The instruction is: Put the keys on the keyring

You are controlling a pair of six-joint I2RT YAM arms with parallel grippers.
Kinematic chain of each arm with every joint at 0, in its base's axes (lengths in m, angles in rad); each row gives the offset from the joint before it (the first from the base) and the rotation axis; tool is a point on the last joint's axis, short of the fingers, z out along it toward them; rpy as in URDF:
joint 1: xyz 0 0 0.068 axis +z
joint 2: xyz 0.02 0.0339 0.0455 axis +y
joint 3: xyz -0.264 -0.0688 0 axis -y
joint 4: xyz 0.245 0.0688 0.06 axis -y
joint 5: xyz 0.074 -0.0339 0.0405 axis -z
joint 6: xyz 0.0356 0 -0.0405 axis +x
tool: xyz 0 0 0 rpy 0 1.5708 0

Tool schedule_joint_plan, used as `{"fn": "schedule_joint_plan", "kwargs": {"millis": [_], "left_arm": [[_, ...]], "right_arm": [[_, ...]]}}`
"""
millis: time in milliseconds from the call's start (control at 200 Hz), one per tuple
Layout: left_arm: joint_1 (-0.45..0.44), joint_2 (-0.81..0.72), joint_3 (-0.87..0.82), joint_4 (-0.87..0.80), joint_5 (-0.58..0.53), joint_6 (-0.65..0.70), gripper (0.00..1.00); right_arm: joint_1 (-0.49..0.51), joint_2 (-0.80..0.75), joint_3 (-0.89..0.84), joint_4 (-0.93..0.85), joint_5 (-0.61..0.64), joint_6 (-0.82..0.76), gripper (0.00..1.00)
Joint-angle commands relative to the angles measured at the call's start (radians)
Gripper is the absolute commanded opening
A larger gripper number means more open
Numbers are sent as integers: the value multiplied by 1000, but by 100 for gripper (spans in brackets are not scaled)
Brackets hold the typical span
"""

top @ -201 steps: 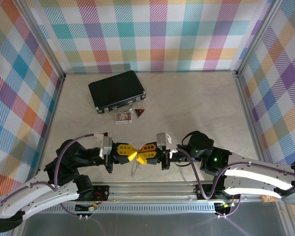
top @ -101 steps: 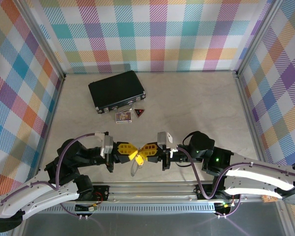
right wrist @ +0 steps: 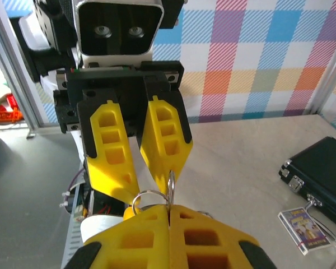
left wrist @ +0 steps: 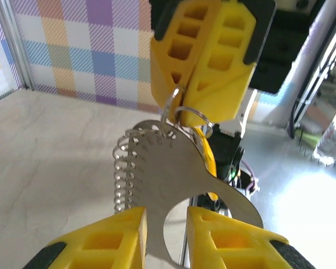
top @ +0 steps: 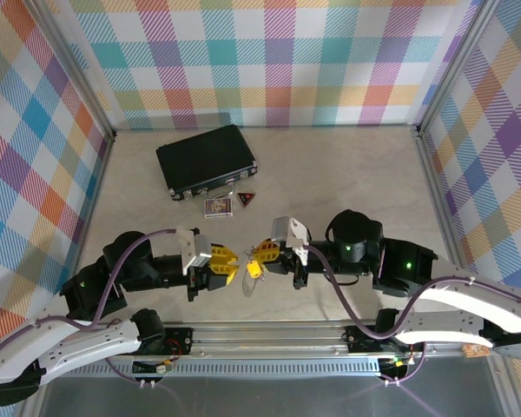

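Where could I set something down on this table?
The right half of the table is bare, and the strip in front of the card. Crowded: around the case, and where the left gripper meets the right gripper.

Left end effector [top: 233,263] has loosened its hold on the keyring [left wrist: 173,162].

the left gripper [top: 233,263] and right gripper [top: 260,254] face tip to tip over the near middle of the table [top: 347,182], the keyring [left wrist: 168,168] hanging between them, so that gap is blocked. far left, the black case [top: 207,161], the picture card [top: 218,207] and red tag [top: 246,200] lie close together. the right half and far middle lie bare, up to the plaid walls [top: 278,61]. a metal rail [top: 269,334] runs along the near edge
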Motion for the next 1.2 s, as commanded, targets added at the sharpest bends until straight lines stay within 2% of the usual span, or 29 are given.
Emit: {"fn": "schedule_joint_plan", "kwargs": {"millis": [0,135,310,705,1190], "left_arm": [[6,25,75,-147,27,101,26],[7,69,124,-192,51,152,26],[6,113,159,-201,78,190,26],[4,158,166,-141,178,201,25],[5,167,136,-90,192,191,13]], "right_arm": [[6,54,103,-224,18,-59,0],[18,118,204,-369,25,-87,0],[31,166,276,-460,10,-123,0],[32,186,290,-443,-52,-148,0],[33,186,268,-416,-84,-151,0]]}}
